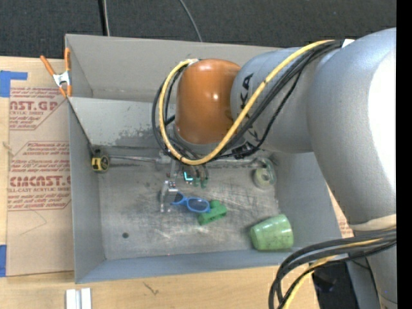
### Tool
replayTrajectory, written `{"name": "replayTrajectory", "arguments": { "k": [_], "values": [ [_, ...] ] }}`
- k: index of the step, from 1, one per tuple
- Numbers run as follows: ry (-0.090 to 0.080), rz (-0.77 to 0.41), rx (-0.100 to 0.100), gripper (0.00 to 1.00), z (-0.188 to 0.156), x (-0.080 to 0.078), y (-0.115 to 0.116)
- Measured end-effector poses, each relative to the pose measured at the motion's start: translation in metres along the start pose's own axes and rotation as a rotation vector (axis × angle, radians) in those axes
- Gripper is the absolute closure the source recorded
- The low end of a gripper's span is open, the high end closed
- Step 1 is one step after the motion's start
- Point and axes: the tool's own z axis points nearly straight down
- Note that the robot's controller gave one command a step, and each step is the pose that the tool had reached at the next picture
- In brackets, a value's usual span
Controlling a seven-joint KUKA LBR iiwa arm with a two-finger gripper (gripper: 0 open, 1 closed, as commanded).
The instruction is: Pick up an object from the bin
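My gripper (171, 192) hangs low over the middle of the bin floor, below the arm's orange cover. Right beside it, to the right, lies a blue looped plastic piece (192, 204), touching or almost touching the gripper's tip. A small green block (212, 212) lies against the blue piece's right end. Nothing can be seen held in the gripper.
A light green cup (272, 232) lies on its side at the front right. A small pale tape roll (262, 175) sits at the right, partly under the arm. A yellow and black small thing (98, 164) lies at the left wall, with a thin metal rod (132, 159) running right from it.
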Motion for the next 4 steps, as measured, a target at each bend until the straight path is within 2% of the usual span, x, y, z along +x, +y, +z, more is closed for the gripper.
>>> {"name": "replayTrajectory", "arguments": {
  "k": [1, 2, 3, 4],
  "values": [
    [-0.006, -0.166, 0.003, 0.00, 0.057, 0.008, -0.066],
    [-0.007, -0.167, 0.000, 1.00, 0.056, 0.008, -0.064],
    [-0.018, -0.184, 0.000, 1.00, -0.039, -0.006, -0.054],
    [-0.018, -0.193, 0.001, 1.00, -0.129, -0.007, -0.060]
  ]
}}
